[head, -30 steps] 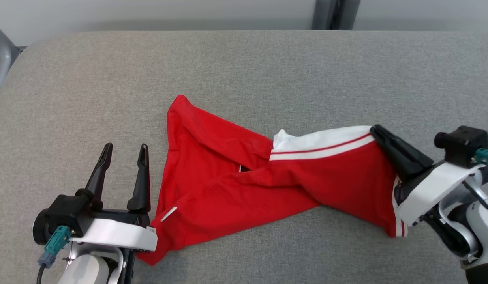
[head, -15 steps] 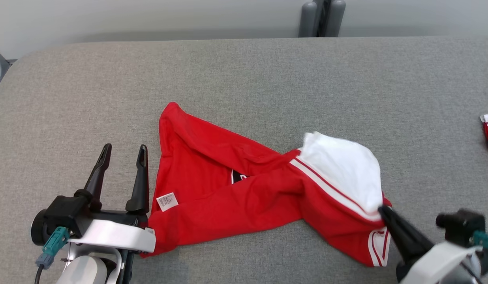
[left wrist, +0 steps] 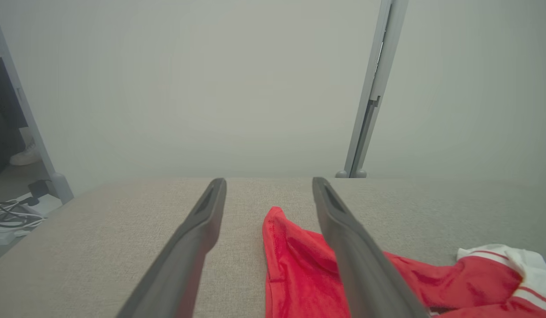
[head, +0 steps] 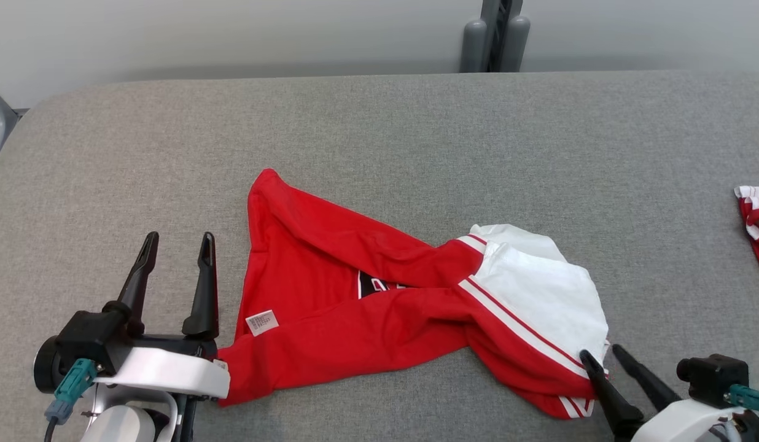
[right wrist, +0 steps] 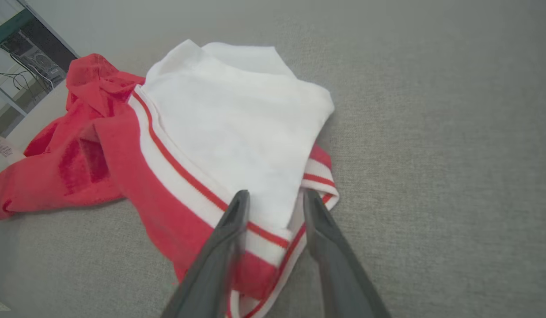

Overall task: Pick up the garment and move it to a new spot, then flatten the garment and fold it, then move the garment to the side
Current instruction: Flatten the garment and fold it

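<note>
While the garment point(head: 355, 319) lies twisted on the table point(head: 379, 135), left tool point(head: 179, 238) and right tool point(head: 599, 353) stand parted — empty.

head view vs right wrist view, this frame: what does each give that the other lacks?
Head view gives: the left gripper, open, at the left end of the garment; a second red-and-white cloth at the right edge of the table; grey posts behind it.
Right wrist view gives: shelving and cables beyond the table, and the striped hem up close.
Shared: the garment, the table, and the right gripper, open at the hem.
</note>
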### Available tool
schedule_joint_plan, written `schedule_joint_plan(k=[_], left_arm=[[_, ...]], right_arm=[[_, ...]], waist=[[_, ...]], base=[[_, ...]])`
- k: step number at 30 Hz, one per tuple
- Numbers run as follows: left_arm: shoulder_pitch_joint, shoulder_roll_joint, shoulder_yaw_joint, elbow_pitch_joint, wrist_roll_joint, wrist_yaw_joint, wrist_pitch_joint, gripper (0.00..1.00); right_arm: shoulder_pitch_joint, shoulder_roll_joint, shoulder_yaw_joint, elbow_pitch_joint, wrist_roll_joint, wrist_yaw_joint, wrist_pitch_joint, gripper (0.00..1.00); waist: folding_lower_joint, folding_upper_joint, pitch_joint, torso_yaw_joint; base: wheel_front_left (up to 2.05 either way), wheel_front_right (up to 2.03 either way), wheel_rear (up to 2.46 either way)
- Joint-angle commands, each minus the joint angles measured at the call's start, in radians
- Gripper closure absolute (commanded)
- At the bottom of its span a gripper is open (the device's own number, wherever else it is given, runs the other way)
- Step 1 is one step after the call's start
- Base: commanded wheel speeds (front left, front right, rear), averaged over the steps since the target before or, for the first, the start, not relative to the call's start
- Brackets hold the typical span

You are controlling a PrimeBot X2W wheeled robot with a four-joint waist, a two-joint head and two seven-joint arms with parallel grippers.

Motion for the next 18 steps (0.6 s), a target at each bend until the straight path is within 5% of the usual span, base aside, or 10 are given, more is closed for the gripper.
schedule_joint_plan(k=[1, 18], left_arm=[[0.011, 0.004, 0.006, -0.003, -0.001, 0.008, -0.001, 0.00], [0.102, 0.028, 0.002, -0.036, 0.003, 0.044, 0.014, 0.00]], right_arm=[[-0.010, -0.007, -0.017, 0.000, -0.013, 0.000, -0.016, 0.00], [-0.055, 0.084, -0.248, -0.218, -0.230, 0.000, -0.064, 0.00]], waist=[[0.0000, 0.0000, -0.009, -0.002], [0.0000, 0.0000, -0.108, 0.010]], base=[[0.00, 0.00, 0.00], [0.00, 0.00, 0.00]])
